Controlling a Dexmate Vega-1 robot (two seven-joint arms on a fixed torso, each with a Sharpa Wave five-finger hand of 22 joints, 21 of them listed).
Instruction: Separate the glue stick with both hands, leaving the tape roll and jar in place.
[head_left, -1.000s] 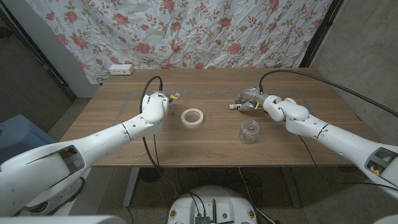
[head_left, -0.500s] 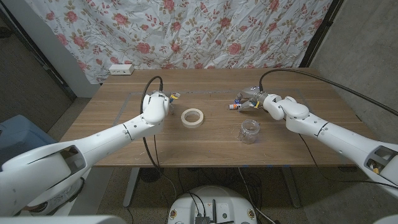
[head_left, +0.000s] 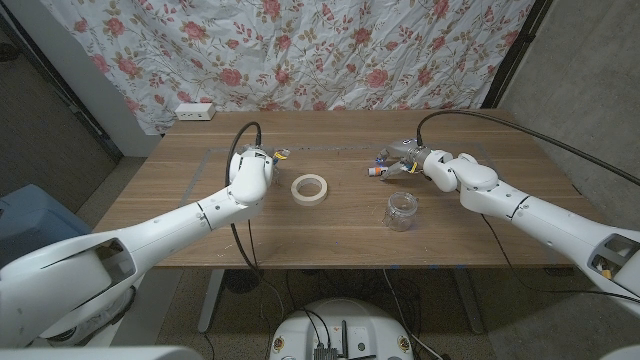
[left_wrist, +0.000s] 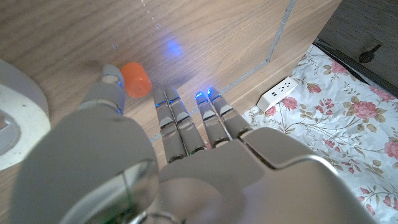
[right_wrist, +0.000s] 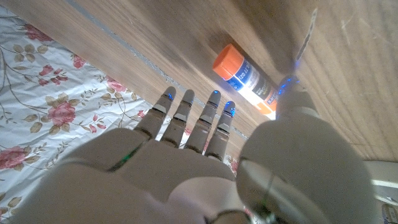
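The glue stick lies in two parts. Its small orange cap (left_wrist: 135, 79) sits on the wood just past the fingertips of my left hand (left_wrist: 180, 124), whose fingers are straight and hold nothing; the same cap (head_left: 282, 153) is hidden behind my left hand (head_left: 252, 168) from the head camera. The white and blue glue stick body (right_wrist: 245, 78), orange at its end, lies on the table by my right hand (right_wrist: 193, 130). That hand's fingers are stretched out and its thumb tip is close beside the body. From above, the glue stick body (head_left: 377, 171) lies just left of my right hand (head_left: 405, 160).
A tape roll (head_left: 311, 187) lies flat between the hands, and a clear jar (head_left: 401, 211) stands nearer the front, right of centre. A white power strip (head_left: 194, 111) rests at the table's far left corner. A floral cloth hangs behind the table.
My right hand has shifted very slightly beside the glue stick body. The left hand, tape roll and jar stay where they were.
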